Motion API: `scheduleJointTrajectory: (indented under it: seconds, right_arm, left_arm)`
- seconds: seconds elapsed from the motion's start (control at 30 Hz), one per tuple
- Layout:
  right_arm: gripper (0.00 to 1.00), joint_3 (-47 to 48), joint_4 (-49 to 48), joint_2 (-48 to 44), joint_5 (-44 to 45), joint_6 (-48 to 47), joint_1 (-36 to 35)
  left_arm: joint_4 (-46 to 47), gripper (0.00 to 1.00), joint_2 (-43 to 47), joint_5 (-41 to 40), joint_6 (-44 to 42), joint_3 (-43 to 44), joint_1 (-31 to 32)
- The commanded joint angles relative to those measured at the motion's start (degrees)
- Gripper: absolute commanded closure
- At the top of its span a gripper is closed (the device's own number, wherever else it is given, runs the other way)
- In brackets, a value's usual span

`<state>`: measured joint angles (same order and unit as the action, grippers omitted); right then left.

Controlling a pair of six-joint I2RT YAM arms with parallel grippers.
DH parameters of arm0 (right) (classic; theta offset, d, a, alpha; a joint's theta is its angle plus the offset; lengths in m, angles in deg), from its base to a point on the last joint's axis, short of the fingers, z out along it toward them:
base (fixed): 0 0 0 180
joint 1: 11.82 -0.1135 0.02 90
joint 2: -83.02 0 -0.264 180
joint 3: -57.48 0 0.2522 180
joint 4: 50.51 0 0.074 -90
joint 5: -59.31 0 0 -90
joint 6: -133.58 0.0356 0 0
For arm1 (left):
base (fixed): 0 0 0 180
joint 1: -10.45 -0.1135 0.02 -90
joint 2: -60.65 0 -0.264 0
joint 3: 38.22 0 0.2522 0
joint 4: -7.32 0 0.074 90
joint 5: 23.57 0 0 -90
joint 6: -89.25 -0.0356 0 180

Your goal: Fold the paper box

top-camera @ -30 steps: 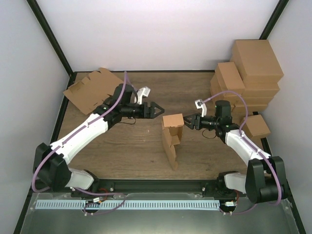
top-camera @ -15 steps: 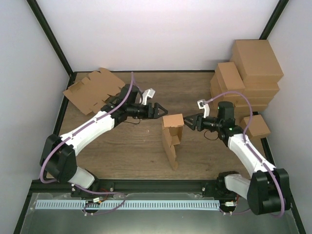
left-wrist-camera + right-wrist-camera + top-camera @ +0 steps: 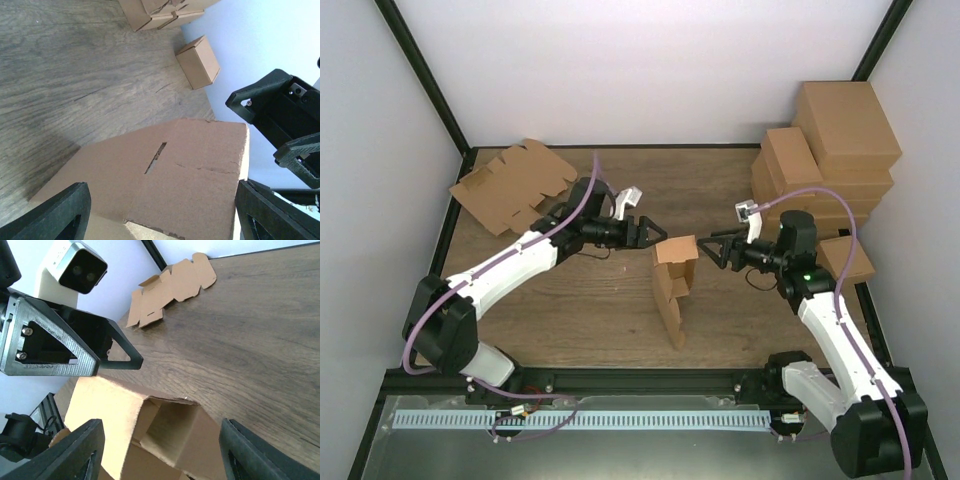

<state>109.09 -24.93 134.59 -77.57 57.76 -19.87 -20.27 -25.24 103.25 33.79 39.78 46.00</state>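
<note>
Your paper box (image 3: 672, 275) stands half-formed near the middle of the tabletop (image 3: 570, 300). It is well apart from the flat blanks (image 3: 510, 185) at the far left and the cartons (image 3: 830, 150) at the far right.

Both claws are released. The left claw (image 3: 652, 232) has its jaws spread at the upper panel on one side, and the right claw (image 3: 712, 250) is spread at the other side, facing the open hollow. From above, the left tip looks to be at the panel's edge, though I cannot tell whether it touches.

Expect the box to be very light: thin card, stiff across a flat panel and weak at every crease. Standing on narrow edges as it does, it will likely slide or topple on the wood if you push from one side only, so brace it with the other claw.

Pinch a single wall near a fold line, not across the hollow, which would probably crush. Keep off the slot in the top panel, where the card may tear.
</note>
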Motion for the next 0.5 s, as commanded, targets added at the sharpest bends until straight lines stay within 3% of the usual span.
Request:
scheduleJointTrajectory:
  seconds: [0.0,0.2,0.47]
  right_arm:
    - [0.34,2.4,0.8,0.5,-2.6,-1.6,-1.7]
    - [0.31,1.9,1.2,2.1,0.4,-3.3,-6.2]
    - [0.37,1.0,1.4,3.8,6.3,-3.3,-7.2]
  left_arm:
    - [1.9,0.18,-0.5,1.1,0.6,-1.6,0.7]
    - [2.4,0.18,-0.6,1.1,0.9,-2.5,0.9]
    - [2.4,0.18,-0.6,1.2,0.8,-2.8,1.1]
